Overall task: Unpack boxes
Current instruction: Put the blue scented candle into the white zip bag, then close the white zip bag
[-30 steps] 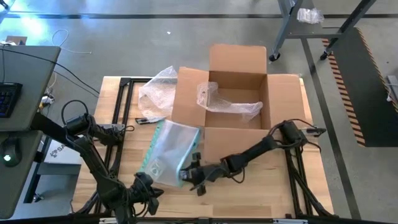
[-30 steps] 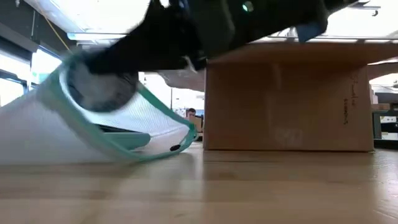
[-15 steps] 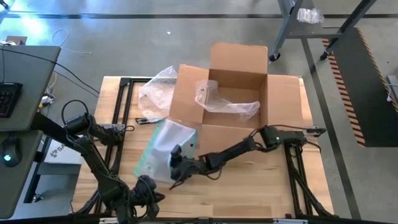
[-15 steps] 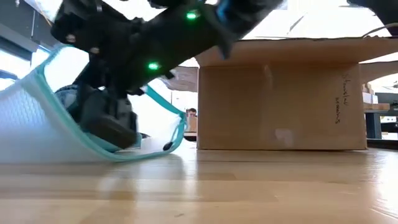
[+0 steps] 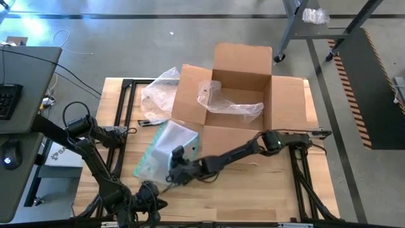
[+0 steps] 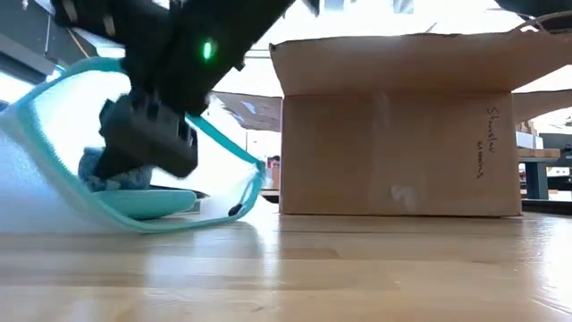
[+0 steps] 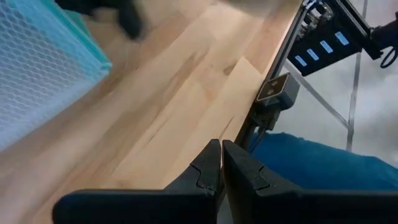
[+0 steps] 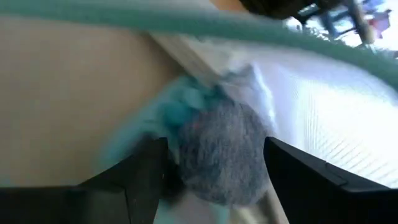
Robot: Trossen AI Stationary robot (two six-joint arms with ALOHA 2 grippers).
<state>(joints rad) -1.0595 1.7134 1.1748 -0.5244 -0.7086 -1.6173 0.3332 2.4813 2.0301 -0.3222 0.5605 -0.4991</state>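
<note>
Cardboard box [image 5: 239,95] stands at the far middle of the wooden table [image 5: 266,190], all four flaps folded outward and the top open. Inside it lies a crumpled piece of clear plastic wrap [image 5: 224,101]. In the low view the box [image 6: 398,134] sits flat on the table, its front wall facing the camera.

Right arm: it reaches from the table's right side across the front of the box toward the left. The right gripper [image 5: 175,172] is positioned at the near edge of a flat clear pouch [image 5: 161,152] with a teal border. In the right wrist view the two dark fingers [image 8: 140,171] are spread apart, with a grey fuzzy object [image 8: 221,152] and teal material inside the pouch between them; whether the fingers press on it cannot be told. In the low view the pouch [image 6: 54,179] is tilted, one side raised off the table.

Left arm: it is folded back at the near left corner of the table. The left gripper [image 7: 222,165] hangs over the table's near edge with its fingers closed together and nothing between them.

Surroundings: a second bundle of clear plastic wrap [image 5: 158,95] lies just left of the box, touching its left flap. A desk with a keyboard [image 5: 6,101] stands to the left of the table. The floor is grey concrete.
</note>
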